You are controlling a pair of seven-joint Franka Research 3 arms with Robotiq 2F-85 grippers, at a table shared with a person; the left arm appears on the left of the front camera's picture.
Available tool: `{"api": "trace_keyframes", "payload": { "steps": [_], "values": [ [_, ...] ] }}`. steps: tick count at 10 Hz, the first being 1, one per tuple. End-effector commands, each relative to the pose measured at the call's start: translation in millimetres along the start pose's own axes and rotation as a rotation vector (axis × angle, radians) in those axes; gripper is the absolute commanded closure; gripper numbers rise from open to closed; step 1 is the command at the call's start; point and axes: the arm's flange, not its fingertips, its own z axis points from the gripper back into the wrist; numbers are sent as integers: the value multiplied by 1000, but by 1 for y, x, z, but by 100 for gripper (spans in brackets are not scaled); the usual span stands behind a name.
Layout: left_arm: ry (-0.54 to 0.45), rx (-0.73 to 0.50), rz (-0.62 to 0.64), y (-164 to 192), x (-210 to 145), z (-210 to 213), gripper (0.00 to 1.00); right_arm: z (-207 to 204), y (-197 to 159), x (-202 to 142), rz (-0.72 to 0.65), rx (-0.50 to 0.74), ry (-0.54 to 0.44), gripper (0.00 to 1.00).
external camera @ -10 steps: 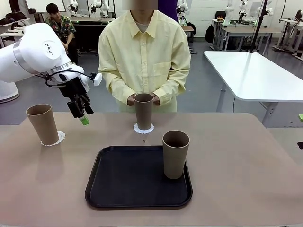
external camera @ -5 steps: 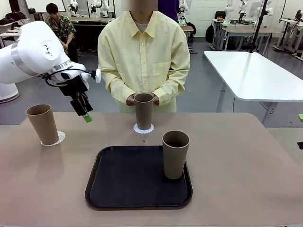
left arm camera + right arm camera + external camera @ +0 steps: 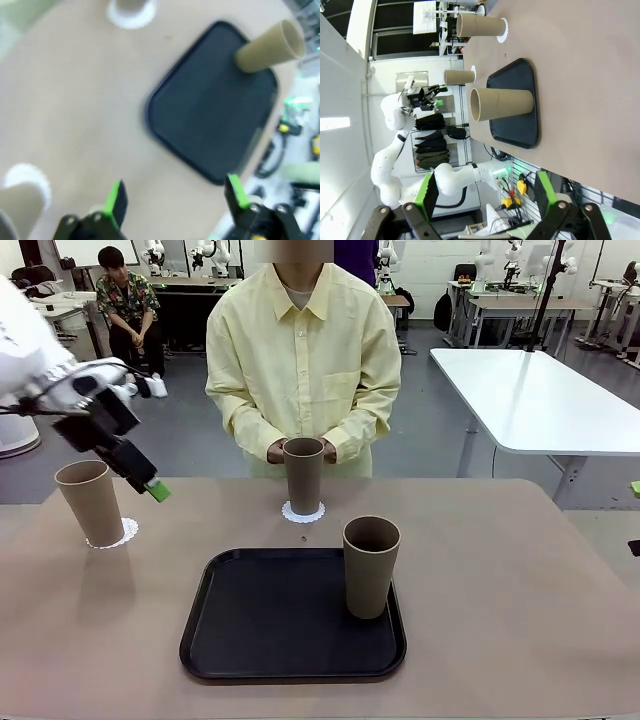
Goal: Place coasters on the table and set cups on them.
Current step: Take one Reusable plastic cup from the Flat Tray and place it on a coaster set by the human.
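Grey-brown tray cup is the item outstanding. It stands upright, mouth up, on the right side of the black tray, on the near half of the table. Two coasters are down on the far half: the left coaster under the left cup, and the middle coaster under the middle cup. The person's hands are just behind the middle cup; whether they touch it cannot be told.

Left gripper hangs above the far left of the table, just right of the left cup and clear of it. Its jaws are spread wide with nothing between the pads. From there the tray cup lies well off to the right and nearer, across the width of the tray; in the left wrist view it sits at the tray's far corner, off the finger line.

Right gripper is likewise wide open and empty. Its wrist view has the tray cup roughly ahead of the fingers, with part of the tray and the table edge between.

Judgement: neither gripper is close, but the tray cup stands on the right arm's side with an unobstructed line to it, so that arm looks better placed. The long axis is vertical, so a side approach is called for, with pads on opposite walls. A coaster must go down on bare table first.
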Motion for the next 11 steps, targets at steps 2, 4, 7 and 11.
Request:
{"api": "trace_keyframes", "payload": {
  "steps": [2,4,7,11],
  "values": [
    [-234,-375,-93,39,-47,42,0,0,0,1,1,13,3,0],
    [-357,-516,-121,75,-74,62,0,0,0,1,1,13,3,0],
    [-514,-610,-18,134,-128,84,0,0,0,1,1,13,3,0],
    [-415,-571,206,149,-183,104,0,0,0,1,1,13,3,0]
  ]
}}
